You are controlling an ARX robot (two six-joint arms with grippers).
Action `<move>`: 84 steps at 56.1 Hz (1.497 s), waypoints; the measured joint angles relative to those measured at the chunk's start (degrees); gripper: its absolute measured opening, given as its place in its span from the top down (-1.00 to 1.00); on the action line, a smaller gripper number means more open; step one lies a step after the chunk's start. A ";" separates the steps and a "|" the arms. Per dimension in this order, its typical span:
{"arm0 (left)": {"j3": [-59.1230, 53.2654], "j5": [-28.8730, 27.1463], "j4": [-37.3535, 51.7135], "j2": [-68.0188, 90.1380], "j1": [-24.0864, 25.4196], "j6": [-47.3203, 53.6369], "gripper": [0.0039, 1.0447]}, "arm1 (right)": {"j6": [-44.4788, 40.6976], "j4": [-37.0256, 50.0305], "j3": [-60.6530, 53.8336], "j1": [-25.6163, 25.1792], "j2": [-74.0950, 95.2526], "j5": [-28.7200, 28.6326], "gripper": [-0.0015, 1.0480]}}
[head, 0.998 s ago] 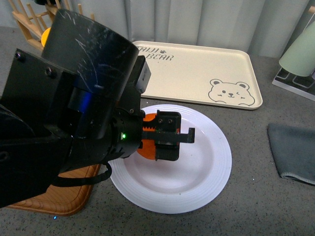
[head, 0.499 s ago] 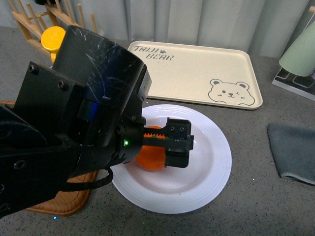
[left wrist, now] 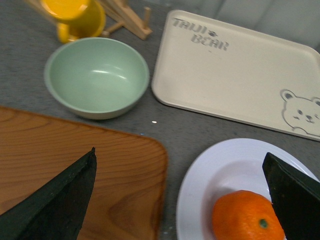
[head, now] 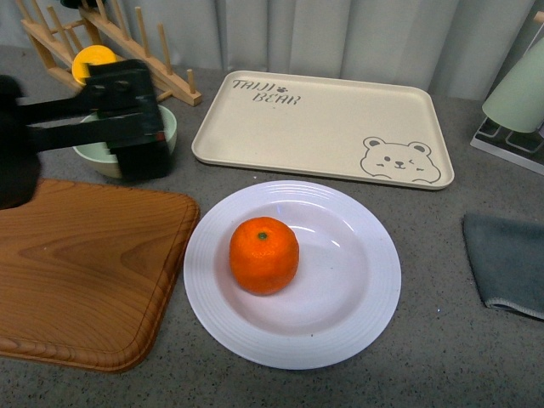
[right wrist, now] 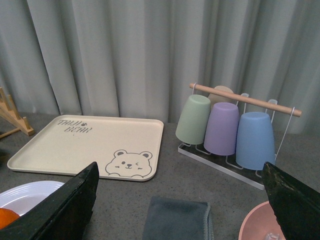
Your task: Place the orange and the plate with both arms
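The orange (head: 264, 255) rests stem-up in the left part of the white plate (head: 357, 323), and nothing touches it. My left gripper (head: 127, 123) hangs open and empty over the pale green bowl, well to the plate's left and behind it. In the left wrist view the orange (left wrist: 245, 217) and the plate (left wrist: 225, 165) lie below the open left gripper (left wrist: 179, 154). My right gripper (right wrist: 180, 165) is open and empty above the grey cloth. Its view catches only the edge of the plate (right wrist: 30, 192) and a sliver of the orange (right wrist: 6, 217).
A wooden cutting board (head: 85, 272) lies left of the plate. Behind it stand a green bowl (head: 95, 158), a yellow cup (head: 93, 59) and a wooden rack (head: 127, 34). The bear tray (head: 331, 119) lies behind the plate. At right are a grey cloth (head: 506, 263), a cup rack (right wrist: 225, 125) and a pink bowl (right wrist: 260, 225).
My left gripper has let go of the orange on the plate and drawn back to the left, over the green bowl. The orange now lies uncovered.
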 joint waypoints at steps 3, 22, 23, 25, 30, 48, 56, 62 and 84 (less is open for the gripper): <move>-3.69 -2.38 -1.51 -5.53 1.70 -0.28 -0.88 | 0.00 0.00 0.00 0.00 0.00 0.00 -0.82; -18.32 6.25 21.64 -19.85 9.92 15.10 -0.14 | 0.00 0.00 0.00 -0.02 0.00 0.02 -0.82; -18.67 6.60 21.24 -21.05 10.45 15.74 -0.07 | 0.00 0.00 0.00 -0.02 0.00 0.02 -0.82; -19.67 7.78 19.67 -23.69 11.61 16.72 0.11 | 0.00 0.00 0.00 -0.02 0.00 0.00 -0.82; -21.51 9.92 15.76 -28.48 13.77 17.84 0.45 | 0.00 0.00 0.00 -0.02 0.00 0.00 -0.82; -23.54 14.82 2.64 -44.52 18.82 18.69 0.93 | 0.00 0.00 0.00 -0.02 0.00 0.00 -0.82; -23.54 19.89 -2.97 -51.01 24.35 18.71 0.93 | 0.00 0.00 0.00 -0.02 0.00 0.00 -0.82; -23.56 20.48 -6.38 -54.62 24.72 18.75 0.93 | 0.00 0.00 0.00 -0.02 0.00 0.00 -0.82; -23.58 20.61 -16.96 -65.75 24.76 18.75 0.93 | 0.00 0.00 0.00 -0.02 0.00 0.00 -0.82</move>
